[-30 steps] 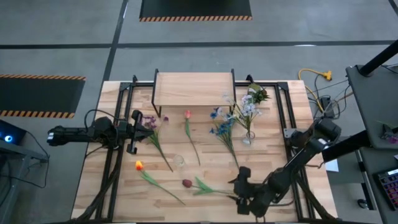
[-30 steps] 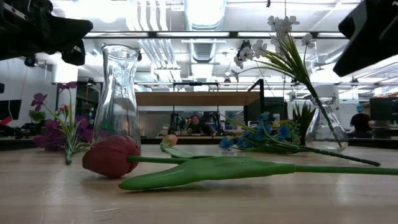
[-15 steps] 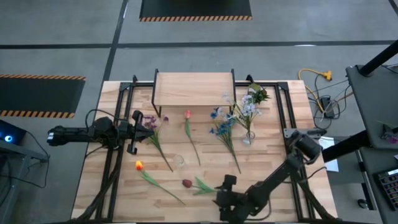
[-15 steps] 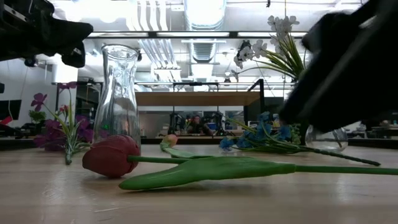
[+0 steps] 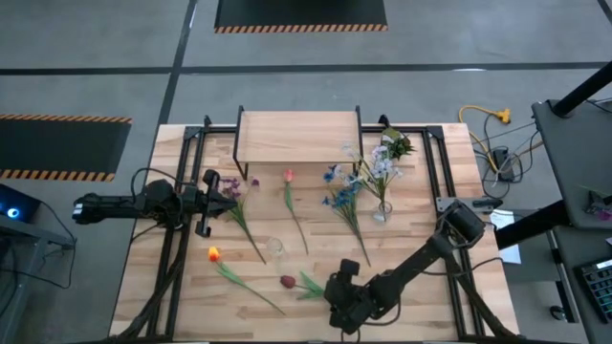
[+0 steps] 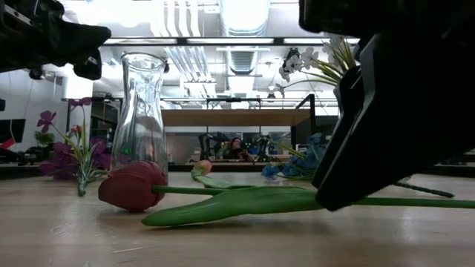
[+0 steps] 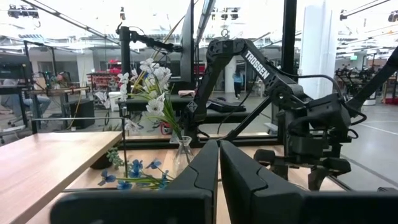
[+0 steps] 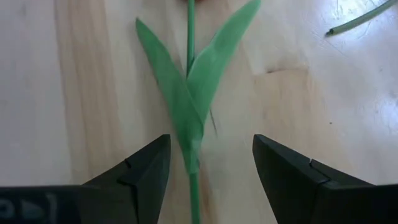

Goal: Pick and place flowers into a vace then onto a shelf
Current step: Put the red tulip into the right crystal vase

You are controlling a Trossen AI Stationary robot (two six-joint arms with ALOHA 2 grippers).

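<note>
A dark red tulip (image 5: 288,281) (image 6: 133,185) lies flat on the table near its near edge, its green stem and leaves (image 8: 186,93) pointing right. My right gripper (image 5: 333,287) (image 8: 211,168) is open and low over that stem, one finger on either side, just behind the leaves. It touches nothing that I can see. An empty clear glass vase (image 5: 275,247) (image 6: 141,119) stands upright behind the tulip. My left gripper (image 5: 206,201) (image 7: 219,180) is shut and hovers at the table's left, beside the purple flowers (image 5: 231,191). The shelf (image 5: 298,134) stands at the far edge.
An orange tulip (image 5: 213,253), a pink tulip (image 5: 289,177) and blue flowers (image 5: 339,199) lie loose on the table. A second small vase (image 5: 382,212) with white flowers stands right of centre. Black frame rails run along both table sides.
My right gripper has swept along the near edge toward the table's left and come down low, until its open fingers stand on either side of the dark red tulip's stem. The tulip has stayed where it was.
</note>
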